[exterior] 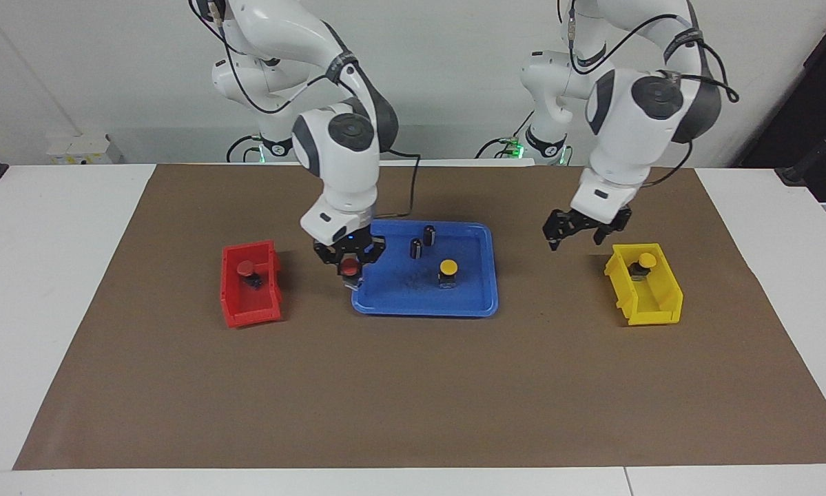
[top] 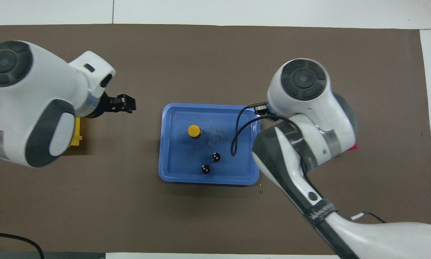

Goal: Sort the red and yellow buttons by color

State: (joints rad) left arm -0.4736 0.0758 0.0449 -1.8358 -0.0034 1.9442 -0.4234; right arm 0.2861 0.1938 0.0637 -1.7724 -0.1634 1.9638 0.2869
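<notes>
Red button (exterior: 348,268) sat pinched in my right fingers (exterior: 349,270) over the blue tray's (exterior: 485,275) edge, probably bound for the red bin (exterior: 251,313) holding its twin. My left fingers (exterior: 576,231) hung spread beside the yellow bin (exterior: 650,310); one yellow button (exterior: 447,267) remained in the tray.

Open mat separates blue tray (exterior: 485,272) from both bins; two dark cylinders (exterior: 422,242) probably crowd its robot-side half.
</notes>
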